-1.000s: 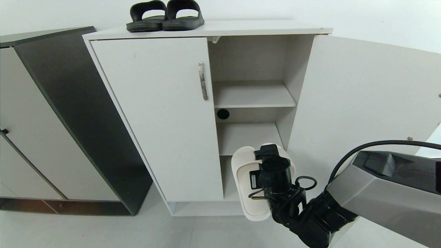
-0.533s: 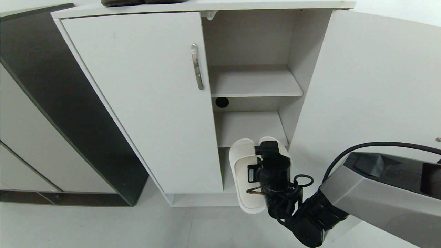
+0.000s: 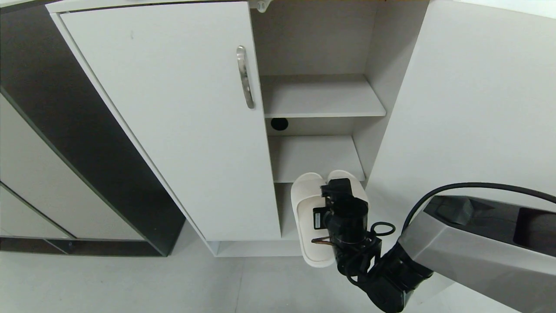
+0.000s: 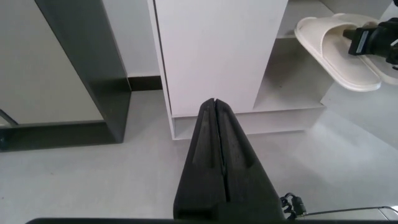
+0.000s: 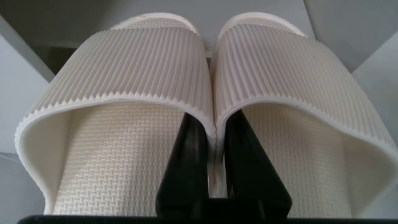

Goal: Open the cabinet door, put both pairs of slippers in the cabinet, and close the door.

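Right gripper (image 3: pixel 335 191) jaws clamp both white slippers (image 3: pixel 307 208) together, near open cabinet (image 3: pixel 317 158), lower right bay. Left gripper (image 4: pixel 214 124) jaws closed, empty.

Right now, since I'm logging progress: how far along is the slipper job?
Done: the right cabinet door stands open. In hand: the right claw grips the white slippers before the lowest compartment. Left: placing them inside, the second pair, closing the door.

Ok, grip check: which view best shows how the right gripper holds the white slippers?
The right wrist view: the right gripper has one finger under each strap of the white slippers, clamping their adjoining sides. In the head view the wrist hides the grip; the left wrist view shows the pair far off.
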You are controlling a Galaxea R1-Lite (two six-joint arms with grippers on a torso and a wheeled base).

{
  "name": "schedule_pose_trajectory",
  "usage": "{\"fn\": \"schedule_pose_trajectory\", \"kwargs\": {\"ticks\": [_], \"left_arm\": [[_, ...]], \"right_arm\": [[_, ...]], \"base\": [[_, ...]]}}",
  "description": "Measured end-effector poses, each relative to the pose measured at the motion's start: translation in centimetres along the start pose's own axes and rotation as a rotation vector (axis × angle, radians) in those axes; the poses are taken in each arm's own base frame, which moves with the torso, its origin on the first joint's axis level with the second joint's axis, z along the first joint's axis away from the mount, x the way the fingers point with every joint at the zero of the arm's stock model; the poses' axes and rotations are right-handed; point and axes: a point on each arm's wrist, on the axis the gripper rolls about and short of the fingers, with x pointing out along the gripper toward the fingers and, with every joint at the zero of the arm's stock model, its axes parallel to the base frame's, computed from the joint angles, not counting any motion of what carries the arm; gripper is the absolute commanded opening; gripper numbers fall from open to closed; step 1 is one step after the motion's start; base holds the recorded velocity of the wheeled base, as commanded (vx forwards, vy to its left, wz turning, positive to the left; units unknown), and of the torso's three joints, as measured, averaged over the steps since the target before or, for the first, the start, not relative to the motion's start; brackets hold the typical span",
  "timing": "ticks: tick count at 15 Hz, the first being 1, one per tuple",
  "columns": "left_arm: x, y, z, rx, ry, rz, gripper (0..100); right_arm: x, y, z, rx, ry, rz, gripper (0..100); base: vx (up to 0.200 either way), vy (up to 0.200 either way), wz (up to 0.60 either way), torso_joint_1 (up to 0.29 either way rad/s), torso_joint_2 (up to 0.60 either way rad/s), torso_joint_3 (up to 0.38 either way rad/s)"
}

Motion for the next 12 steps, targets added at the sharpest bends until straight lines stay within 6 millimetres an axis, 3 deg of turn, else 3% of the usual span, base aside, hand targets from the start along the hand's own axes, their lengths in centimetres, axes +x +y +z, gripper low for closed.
{"fn": "schedule_pose_trajectory", "kwargs": {"ticks": [9,12], "left_arm": [[0.0,0.0,0.0,0.001,0.0,0.0,0],[0.0,0.0,0.0,0.0,0.0,0.0,0]], "right_arm": [[0.43,0.07,-0.12,0.012,-0.011,-0.004,0],[1.0,-0.11,0.0,0.023,-0.018,-0.016,0]], "base": [[0.2,0.0,0.0,0.002,0.0,0.001],[0.0,0.0,0.0,0.0,0.0,0.0]]}}
